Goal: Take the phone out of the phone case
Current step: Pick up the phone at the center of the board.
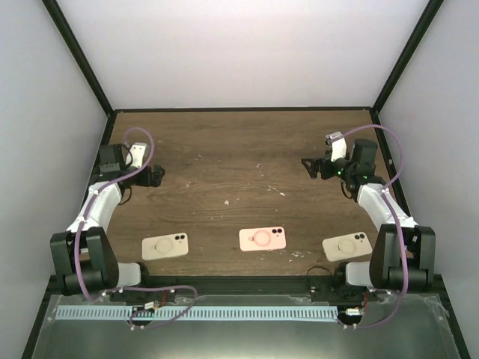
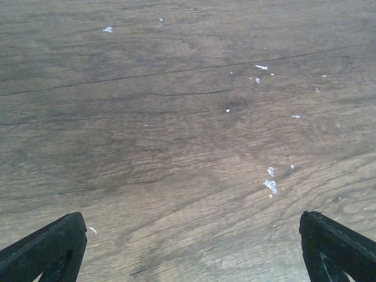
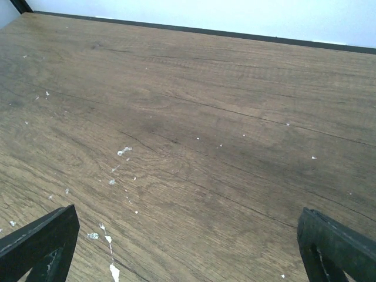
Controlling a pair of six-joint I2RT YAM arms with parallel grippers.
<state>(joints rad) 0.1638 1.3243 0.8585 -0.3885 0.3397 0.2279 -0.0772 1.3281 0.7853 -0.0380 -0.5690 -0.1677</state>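
Three phones lie back-up in phone cases along the near edge of the table, seen only in the top view: a cream one (image 1: 165, 246) at left, a pink one (image 1: 263, 238) in the middle, and a cream one (image 1: 348, 245) at right. My left gripper (image 1: 158, 176) hovers far behind the left phone, open, with nothing between its fingers (image 2: 47, 247). My right gripper (image 1: 309, 166) hangs over the back right of the table, also open and holding nothing, well away from the phones. Both wrist views show only bare wood between the fingertips (image 3: 41, 244).
The wooden table (image 1: 239, 149) bears small white flecks (image 3: 111, 270) and scratches. White walls with black frame posts (image 1: 78, 52) enclose the back and sides. The arm bases (image 1: 82, 262) stand at the near corners, close beside the outer phones.
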